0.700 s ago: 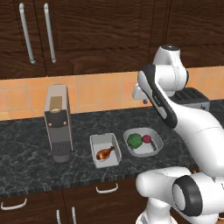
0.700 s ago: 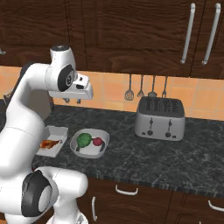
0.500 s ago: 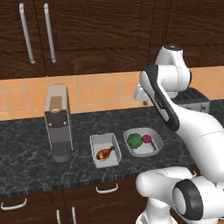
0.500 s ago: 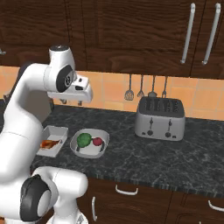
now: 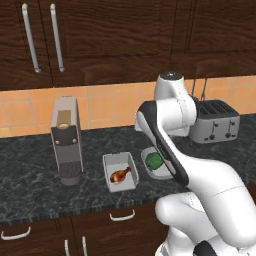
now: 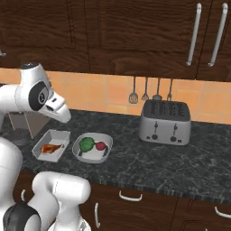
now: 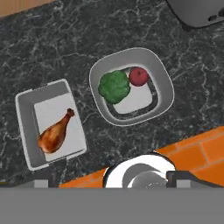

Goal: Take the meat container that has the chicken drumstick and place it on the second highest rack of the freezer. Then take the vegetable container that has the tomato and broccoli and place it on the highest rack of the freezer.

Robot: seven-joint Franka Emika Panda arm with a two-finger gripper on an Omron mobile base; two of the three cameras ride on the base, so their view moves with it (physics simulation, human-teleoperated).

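Dark speckled stone counter (image 6: 149,167) carrying everything | grey coffee machine (image 5: 66,140) standing left | rigid white rectangular tray (image 7: 30,131) holding glossy orange-brown drumstick (image 7: 54,134), likely light, slippery, best gripped by rim | rounded white dish (image 7: 164,94) holding bumpy green broccoli (image 7: 113,86), red tomato (image 7: 138,75) | gripper (image 7: 113,179) hovering above, jaws spread wide, holding nothing | steel toaster (image 6: 164,122) right

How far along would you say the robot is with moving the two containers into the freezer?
Nothing looks done yet. The meat container with the chicken drumstick and the vegetable container with the broccoli and tomato both sit on the counter. The gripper is open above them, holding nothing. Both moves remain.
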